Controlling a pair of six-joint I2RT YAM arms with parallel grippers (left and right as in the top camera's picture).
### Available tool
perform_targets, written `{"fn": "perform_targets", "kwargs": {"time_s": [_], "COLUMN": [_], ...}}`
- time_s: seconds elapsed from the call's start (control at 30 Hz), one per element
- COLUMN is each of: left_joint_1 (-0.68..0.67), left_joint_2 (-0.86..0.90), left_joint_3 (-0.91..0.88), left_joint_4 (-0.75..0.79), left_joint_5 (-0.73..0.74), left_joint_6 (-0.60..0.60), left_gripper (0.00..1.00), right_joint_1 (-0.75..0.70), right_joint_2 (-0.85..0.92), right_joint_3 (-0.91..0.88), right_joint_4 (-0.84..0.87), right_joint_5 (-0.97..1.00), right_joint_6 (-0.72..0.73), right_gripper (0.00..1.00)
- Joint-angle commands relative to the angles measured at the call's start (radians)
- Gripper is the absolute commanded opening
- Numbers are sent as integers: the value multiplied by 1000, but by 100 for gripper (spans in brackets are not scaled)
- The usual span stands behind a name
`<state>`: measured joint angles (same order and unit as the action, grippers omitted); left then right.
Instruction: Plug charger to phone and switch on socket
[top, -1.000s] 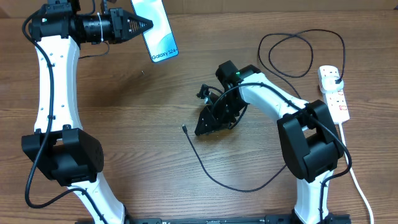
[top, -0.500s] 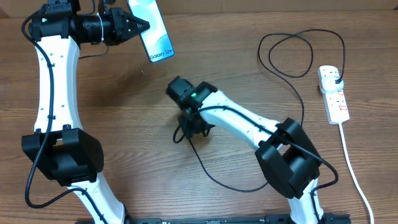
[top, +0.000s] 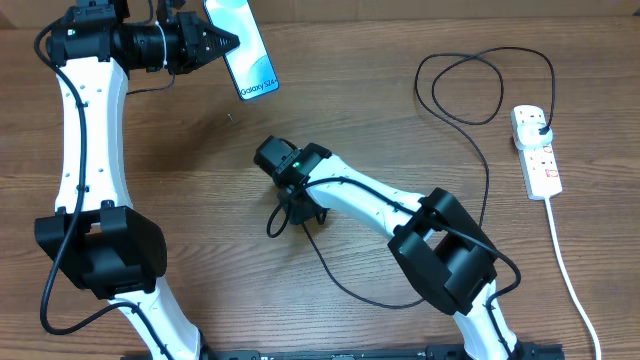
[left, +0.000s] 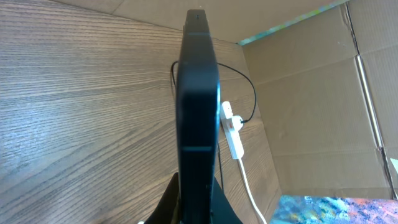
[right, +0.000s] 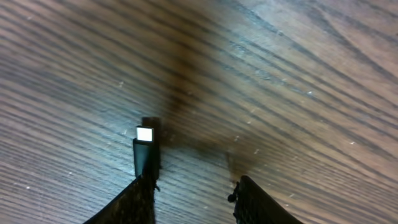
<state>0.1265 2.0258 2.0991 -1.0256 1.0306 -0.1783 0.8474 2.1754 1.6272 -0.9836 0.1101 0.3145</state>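
At upper left, the left gripper (top: 230, 42) pinches the phone (top: 250, 62). Mid-frame, the right gripper (right: 193, 186) has its fingers spread, with the charger (right: 146, 155) tip beside one finger.

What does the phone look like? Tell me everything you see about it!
The phone is a slim rectangle. Its pale blue-white screen faces up and reads Galaxy S24+ near one short edge. Seen from the left wrist, it is just a thin dark edge. The jaws of the left gripper pinch it; the charger isn't plugged in.
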Motion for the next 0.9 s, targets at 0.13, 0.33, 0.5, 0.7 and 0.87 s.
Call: {"fn": "perform_targets", "kwargs": {"time_s": [0.13,0.33,0.5,0.7,0.87], "left_joint_1": [4,4,4,5,5], "left_joint_2": [-2,-2,-2,-2,-2], "left_joint_3": [12,12,12,12,12], "left_joint_4": [1,0,-2,-10,-10], "left_joint_5": [24,24,24,23,24], "left_joint_6": [-6,-6,-6,-2,-2], "left_gripper": [4,4,4,4,4], "right_joint_1": [42,42,42,42,46], "right_joint_2": [45,48,51,83,133], "right_joint_3": [13,13,13,12,8], "right_joint_4": [2,4,38,37,24], "right_joint_5": [6,24,59,69,69], "right_joint_6": [8,7,-5,-5,-7], "right_gripper": [44,43,34,27,18]}}
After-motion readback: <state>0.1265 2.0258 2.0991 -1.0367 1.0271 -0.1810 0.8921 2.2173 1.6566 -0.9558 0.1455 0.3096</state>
